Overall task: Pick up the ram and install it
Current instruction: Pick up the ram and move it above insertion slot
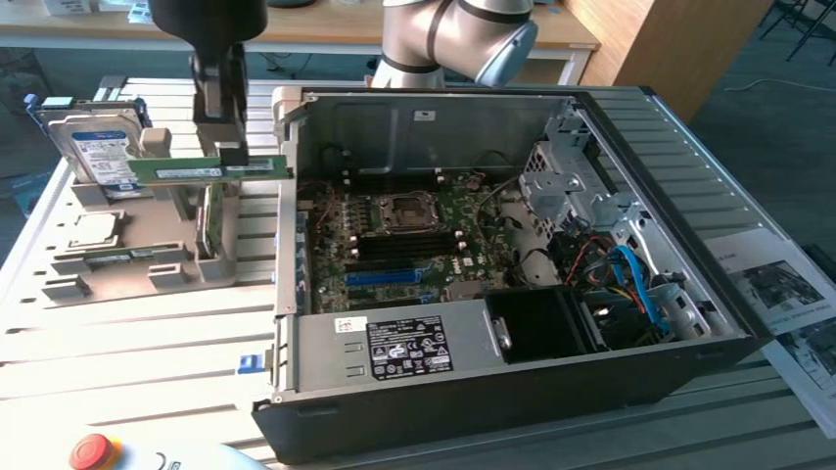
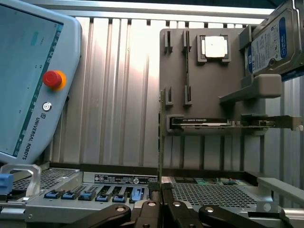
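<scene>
The ram (image 1: 209, 168) is a long thin green stick with a white label. It hangs level above the grey parts holder (image 1: 124, 279), at the exterior view's left of the open computer case (image 1: 523, 382). My gripper (image 1: 233, 154) comes down from above, shut on the stick's upper edge near the middle, slightly toward the case. In the wrist view the ram (image 2: 160, 142) shows edge-on as a thin line rising from between the shut fingertips of the gripper (image 2: 160, 190). The motherboard (image 1: 405, 235) with its blue slot strip lies inside the case.
A blue-labelled hard drive (image 1: 98, 147) (image 2: 268, 45) stands on the holder (image 2: 204, 80). A processor chip (image 1: 94, 230) (image 2: 213, 47) and another card (image 2: 204, 122) rest there too. A teach pendant with a red stop button (image 2: 53, 79) (image 1: 94, 450) lies near the case's front.
</scene>
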Robot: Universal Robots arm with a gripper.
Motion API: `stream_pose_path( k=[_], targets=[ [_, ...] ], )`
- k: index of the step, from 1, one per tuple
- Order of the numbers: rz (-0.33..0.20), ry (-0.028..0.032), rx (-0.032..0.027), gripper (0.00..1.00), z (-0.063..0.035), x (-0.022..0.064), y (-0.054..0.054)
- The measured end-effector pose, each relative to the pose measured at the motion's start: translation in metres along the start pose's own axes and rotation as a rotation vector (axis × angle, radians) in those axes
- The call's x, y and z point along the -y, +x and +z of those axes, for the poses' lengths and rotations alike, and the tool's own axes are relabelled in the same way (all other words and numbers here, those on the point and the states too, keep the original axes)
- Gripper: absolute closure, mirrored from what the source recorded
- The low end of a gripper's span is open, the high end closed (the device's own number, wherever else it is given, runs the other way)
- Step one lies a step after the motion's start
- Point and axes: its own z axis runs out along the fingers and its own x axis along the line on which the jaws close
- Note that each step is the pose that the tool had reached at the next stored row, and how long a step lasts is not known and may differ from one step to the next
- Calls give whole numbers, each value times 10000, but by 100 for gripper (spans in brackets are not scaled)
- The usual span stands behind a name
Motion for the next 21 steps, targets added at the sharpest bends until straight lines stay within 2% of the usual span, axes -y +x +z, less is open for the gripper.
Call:
stream_pose_path(
  k=[21],
  targets=[
    [-3, -124, 3, 88, -39, 606, 49]
  ],
)
